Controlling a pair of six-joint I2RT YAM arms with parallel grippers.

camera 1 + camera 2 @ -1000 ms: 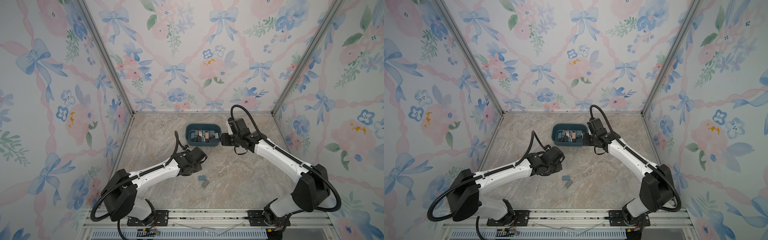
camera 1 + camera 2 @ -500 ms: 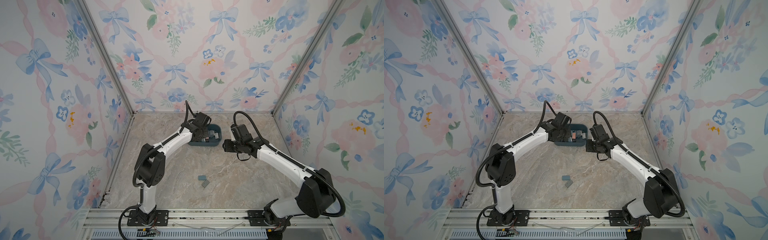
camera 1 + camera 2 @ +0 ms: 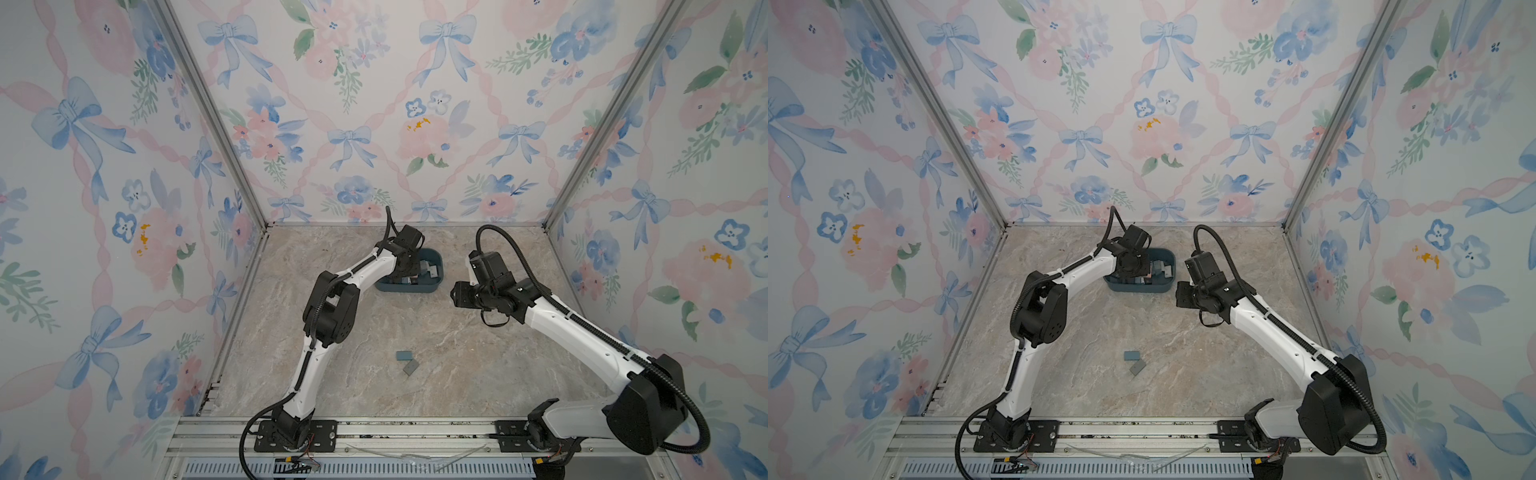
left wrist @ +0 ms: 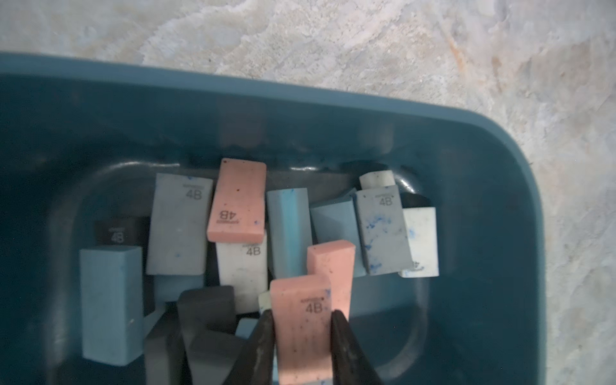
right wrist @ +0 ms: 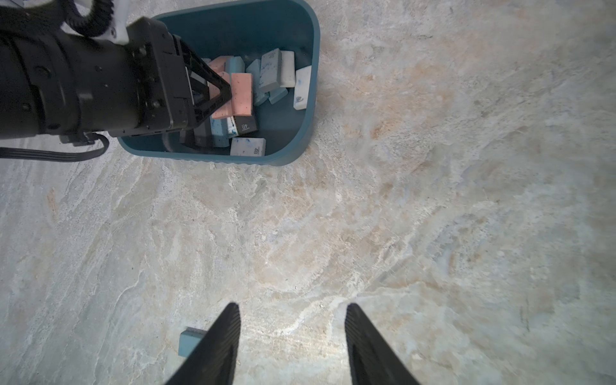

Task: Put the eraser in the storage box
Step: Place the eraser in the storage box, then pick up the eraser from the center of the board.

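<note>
Left jaws gripping pink eraser (image 4: 300, 328), storage box (image 4: 333, 113) eraser-filled

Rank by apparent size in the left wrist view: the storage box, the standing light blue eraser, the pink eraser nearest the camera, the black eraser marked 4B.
1. storage box
2. light blue eraser and nearest pink eraser: alike; pink is closer and cropped.
3. black eraser, partly hidden.

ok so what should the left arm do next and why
Probably open the left gripper: the pink eraser between its fingertips hangs inside the storage box, just above the pile, so it should drop in.
</note>
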